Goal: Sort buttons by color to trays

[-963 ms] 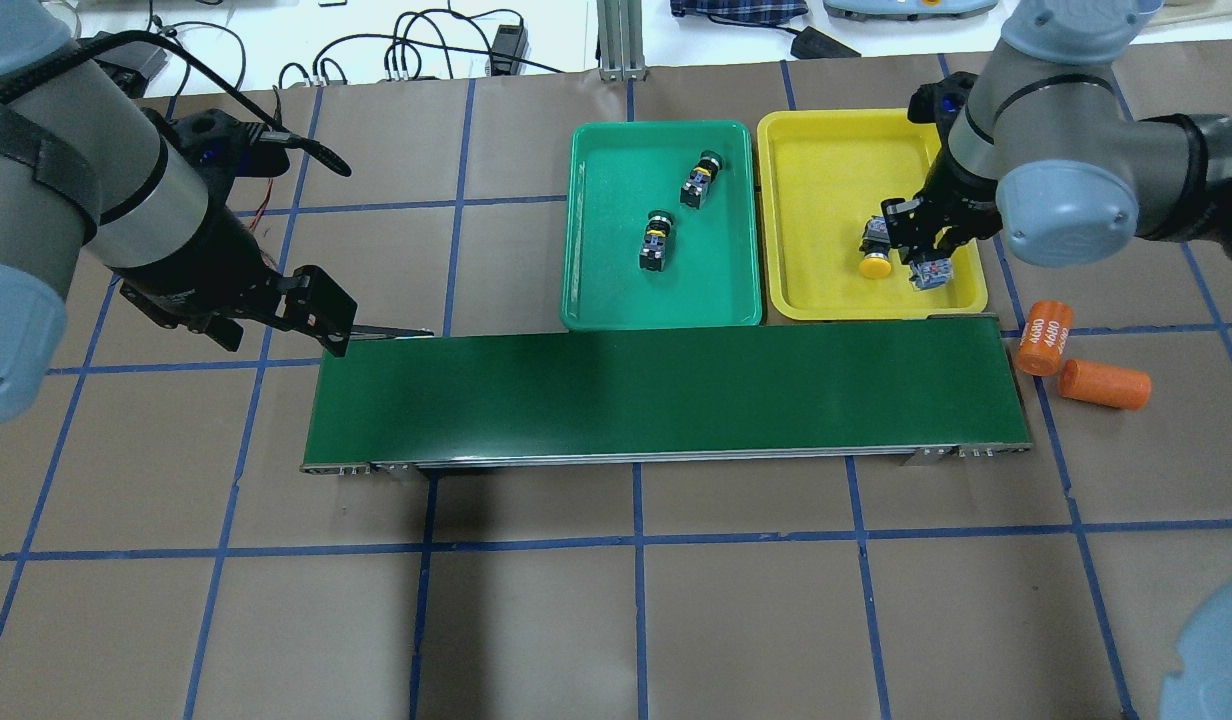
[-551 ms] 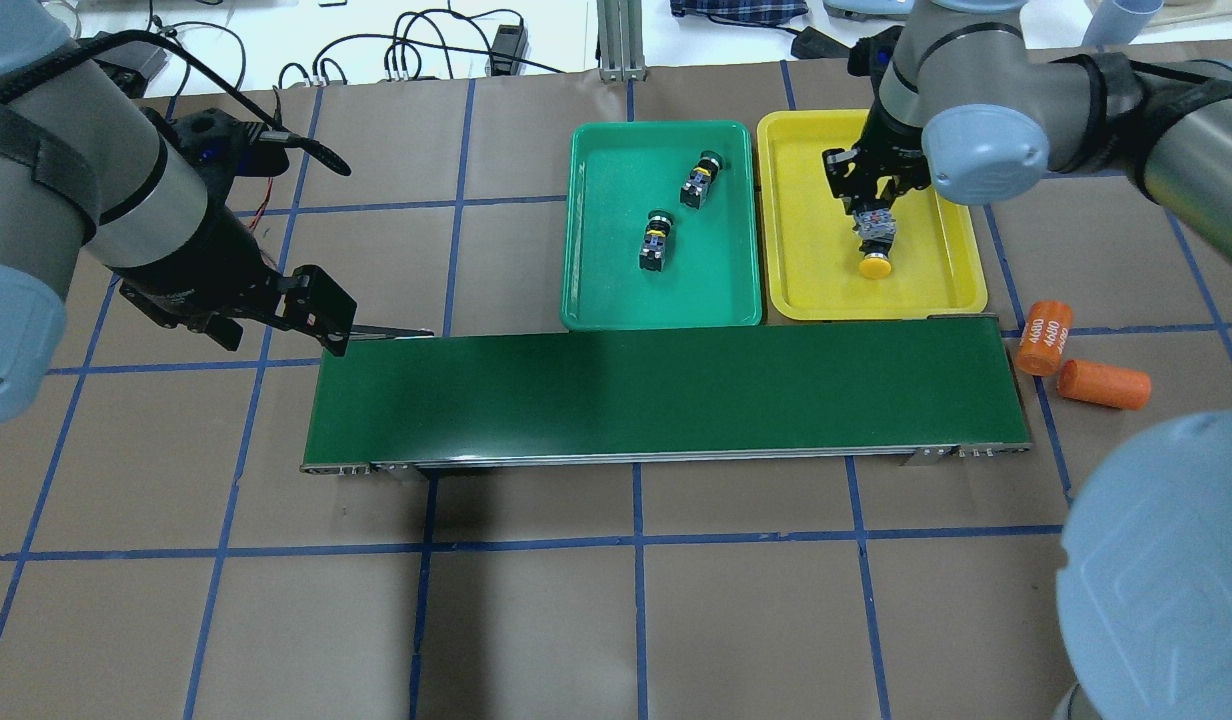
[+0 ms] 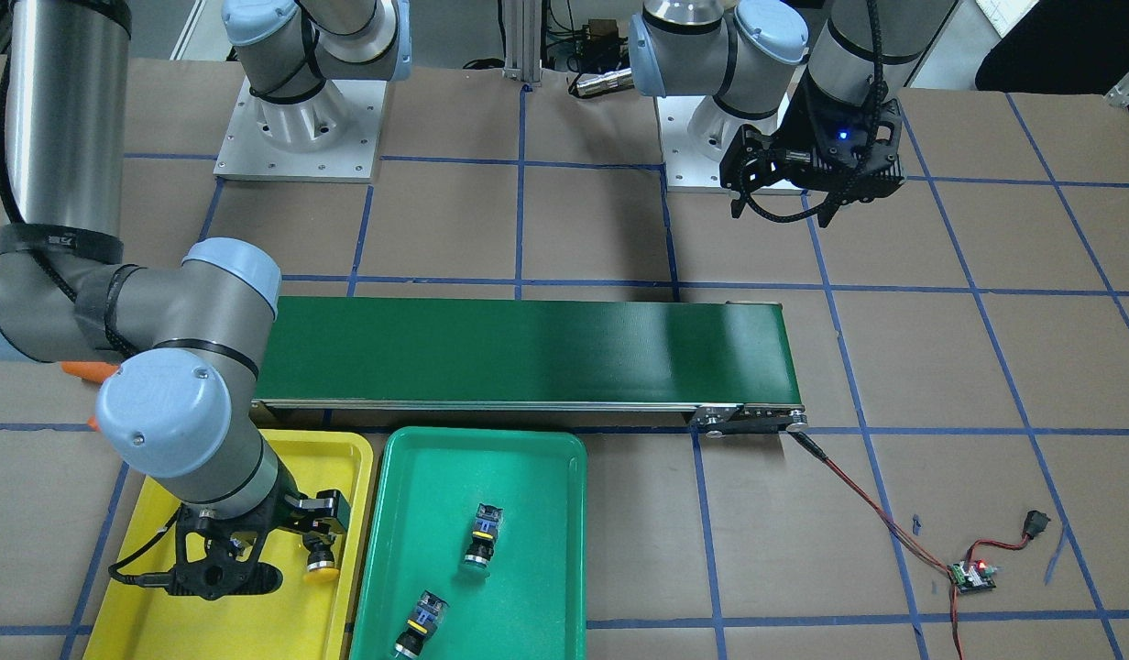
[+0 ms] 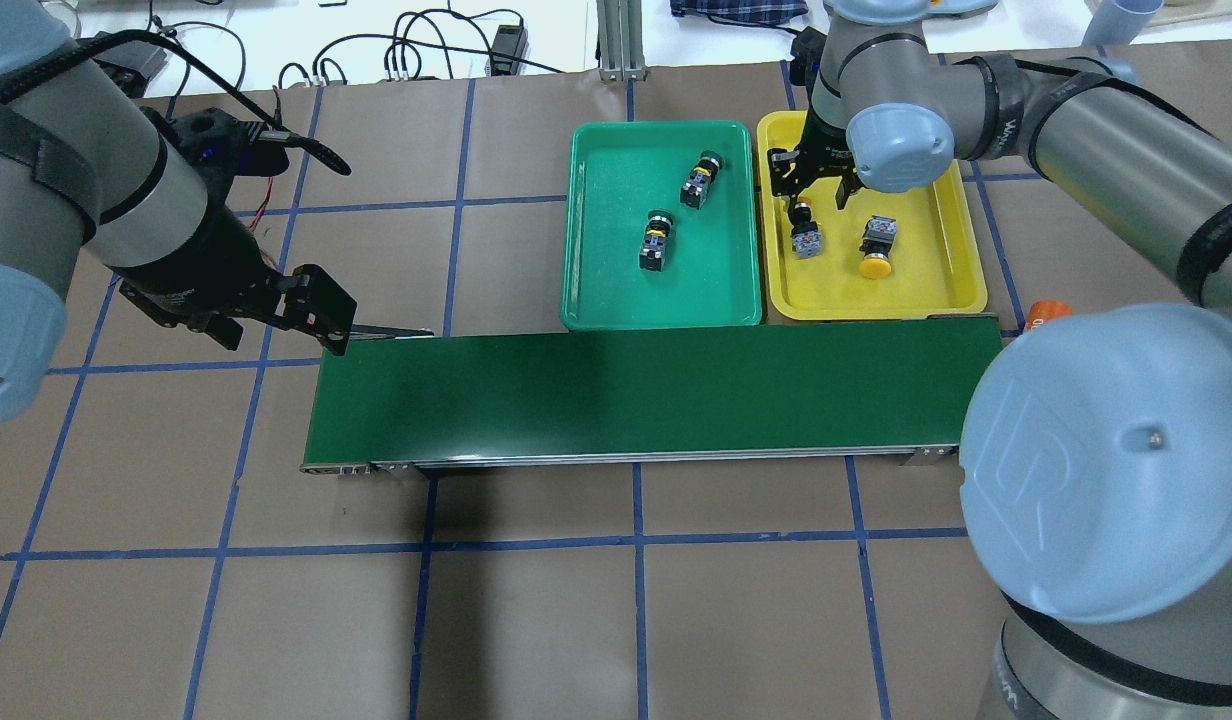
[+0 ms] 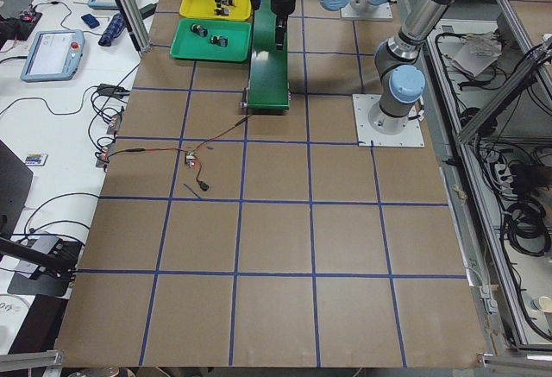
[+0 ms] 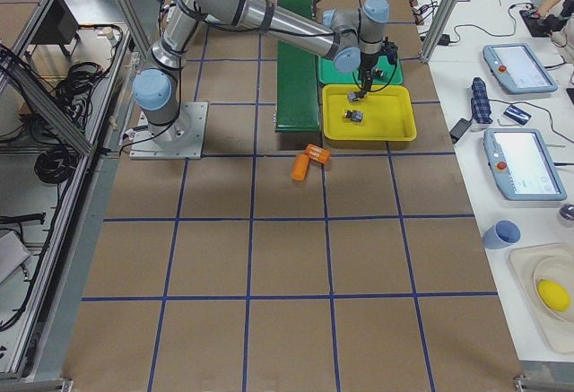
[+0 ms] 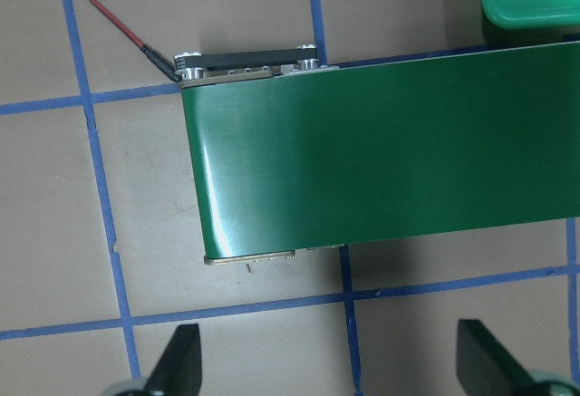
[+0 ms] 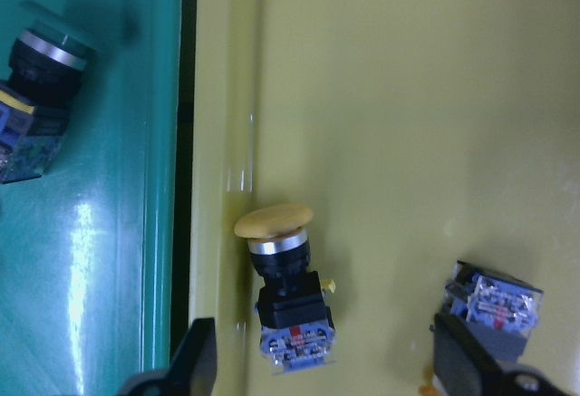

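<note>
The yellow tray (image 4: 951, 285) holds two yellow-capped buttons, one at its left side (image 4: 805, 238) and one in the middle (image 4: 876, 248). My right gripper (image 4: 812, 192) hangs open just over the left one. In the right wrist view that button (image 8: 285, 292) lies free between the spread fingers (image 8: 195, 360), and the other (image 8: 494, 301) lies beside it. The green tray (image 4: 606, 290) holds two green-capped buttons (image 4: 701, 180) (image 4: 658, 240). My left gripper (image 4: 311, 318) is open and empty by the left end of the conveyor belt (image 4: 666, 390).
The dark-green conveyor runs along the near side of both trays. An orange cylinder (image 4: 1044, 308) peeks out behind my right elbow; two orange cylinders (image 6: 308, 161) lie beside the yellow tray. A red cable and small board (image 3: 975, 573) lie off the conveyor's end.
My right gripper carried a yellow button from the yellow tray's right side to its left side and let it go there. The left arm has not moved.
</note>
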